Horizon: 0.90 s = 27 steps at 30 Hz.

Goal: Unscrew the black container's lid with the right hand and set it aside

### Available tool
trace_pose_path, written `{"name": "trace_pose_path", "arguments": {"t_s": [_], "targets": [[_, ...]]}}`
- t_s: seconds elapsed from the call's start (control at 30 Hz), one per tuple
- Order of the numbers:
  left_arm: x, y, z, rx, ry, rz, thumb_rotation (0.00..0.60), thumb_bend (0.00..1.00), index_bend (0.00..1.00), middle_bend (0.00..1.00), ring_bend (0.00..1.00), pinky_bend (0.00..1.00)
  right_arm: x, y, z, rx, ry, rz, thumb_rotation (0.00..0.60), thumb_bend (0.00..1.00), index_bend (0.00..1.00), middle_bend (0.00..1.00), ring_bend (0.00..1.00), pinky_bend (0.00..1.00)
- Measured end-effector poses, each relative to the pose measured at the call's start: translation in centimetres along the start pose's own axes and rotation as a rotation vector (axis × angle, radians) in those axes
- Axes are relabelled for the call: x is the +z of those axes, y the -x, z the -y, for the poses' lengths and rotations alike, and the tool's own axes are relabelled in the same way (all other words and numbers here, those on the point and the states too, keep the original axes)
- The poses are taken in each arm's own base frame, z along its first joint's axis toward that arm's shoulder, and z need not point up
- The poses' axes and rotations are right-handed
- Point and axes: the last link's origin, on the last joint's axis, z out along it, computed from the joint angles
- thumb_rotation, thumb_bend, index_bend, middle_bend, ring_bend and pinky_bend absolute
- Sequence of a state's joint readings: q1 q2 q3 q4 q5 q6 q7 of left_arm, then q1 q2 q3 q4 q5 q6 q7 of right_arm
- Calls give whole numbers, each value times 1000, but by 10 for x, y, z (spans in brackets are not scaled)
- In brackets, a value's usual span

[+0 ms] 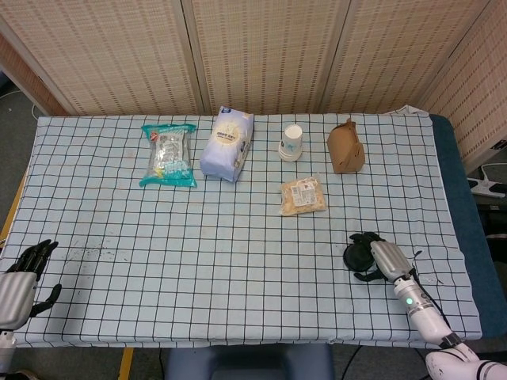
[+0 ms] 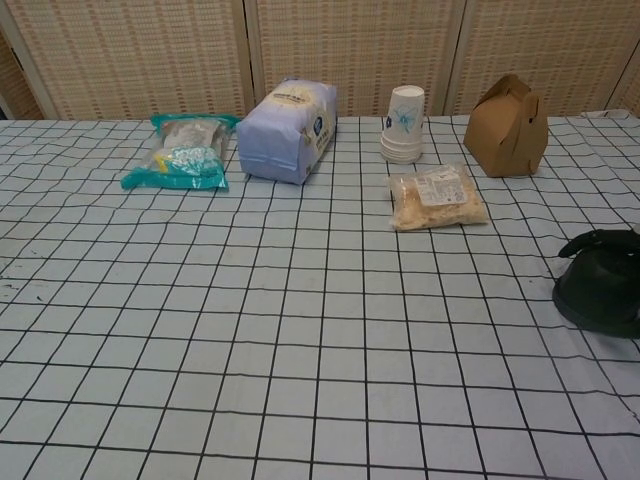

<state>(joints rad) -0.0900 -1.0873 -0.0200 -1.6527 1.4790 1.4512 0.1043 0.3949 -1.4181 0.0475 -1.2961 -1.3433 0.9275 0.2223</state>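
Note:
The black container (image 1: 356,255) is low and round and stands on the checked cloth at the front right; in the chest view the black container (image 2: 598,290) shows at the right edge. My right hand (image 1: 378,257) sits against its right side, dark fingers (image 2: 597,240) wrapped over and around the lid. Off the table's front left corner my left hand (image 1: 21,273) hangs with fingers apart and nothing in it. The chest view does not show the left hand.
Along the back stand a teal snack bag (image 1: 168,154), a pale blue bag (image 1: 226,144), stacked paper cups (image 1: 291,142) and a brown paper box (image 1: 345,146). A clear food packet (image 1: 302,195) lies behind the container. The table's right edge (image 1: 463,237) is close.

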Motion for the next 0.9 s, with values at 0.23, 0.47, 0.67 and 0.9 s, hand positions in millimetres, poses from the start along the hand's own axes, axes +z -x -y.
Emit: {"name": "trace_pose_path", "arguments": {"t_s": [0.23, 0.47, 0.67, 0.9], "targets": [[0, 0, 0, -2, -1, 2, 600, 387, 108, 52, 86, 395, 0, 0, 1, -15, -1, -33, 600, 67, 337, 386, 327, 508], [0, -1, 0, -6, 1, -1, 600, 387, 124, 52, 86, 396, -1, -2, 0, -37, -5, -81, 600, 109, 468, 479, 442, 629], [0, 0, 0, -6, 2, 4, 600, 387, 132, 52, 86, 396, -4, -4, -3, -50, -4, -106, 600, 184, 485, 491, 453, 638], [-1, -1, 0, -9, 2, 2, 600, 387, 137, 52, 86, 398, -4, -14, -3, -98, -14, -186, 600, 215, 504, 500, 466, 641]]}}
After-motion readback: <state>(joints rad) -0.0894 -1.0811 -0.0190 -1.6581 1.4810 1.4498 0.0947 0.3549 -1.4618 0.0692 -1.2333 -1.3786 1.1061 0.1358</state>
